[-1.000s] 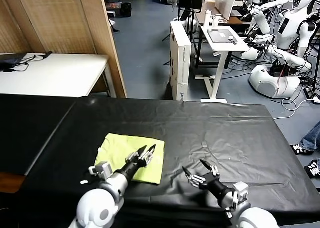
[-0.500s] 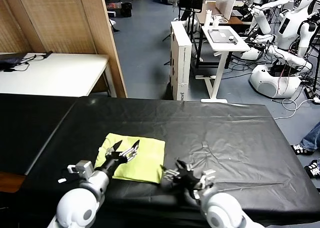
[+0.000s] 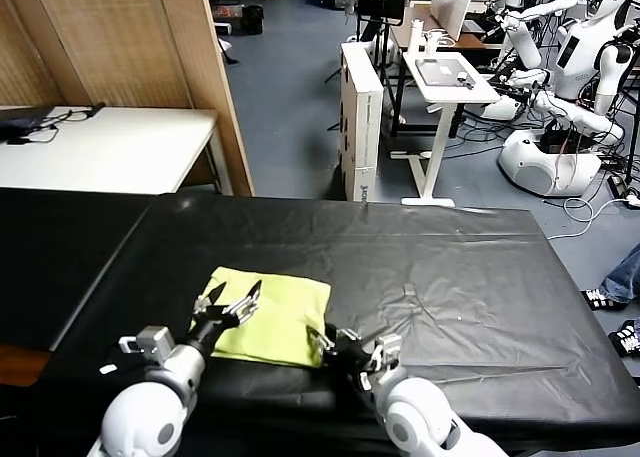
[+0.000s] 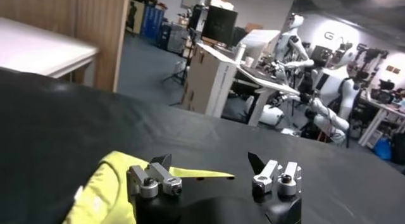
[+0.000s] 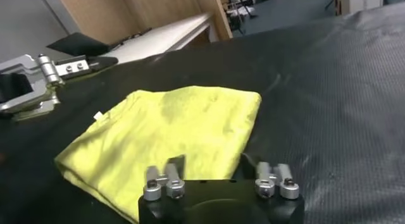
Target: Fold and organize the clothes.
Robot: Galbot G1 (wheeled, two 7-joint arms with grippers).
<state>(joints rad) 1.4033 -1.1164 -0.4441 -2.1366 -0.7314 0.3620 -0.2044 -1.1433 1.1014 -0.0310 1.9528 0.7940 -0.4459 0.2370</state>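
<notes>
The lime yellow-green T-shirt lies folded into a small rectangle on the black table, near its front left. It also shows in the left wrist view and in the right wrist view. My left gripper is open, over the shirt's left edge. My right gripper is open, at the shirt's front right corner. In the right wrist view the open right gripper stands at the shirt's near edge. In the left wrist view the open left gripper frames the shirt's corner.
The black table stretches right and back. A white desk and a wooden partition stand at the back left. A white side table, a cardboard box and other robots stand beyond.
Both arms have swung left. The left gripper has gone from the shirt's right part to its left edge. The right gripper has come from the bare table to the shirt's front right corner.
</notes>
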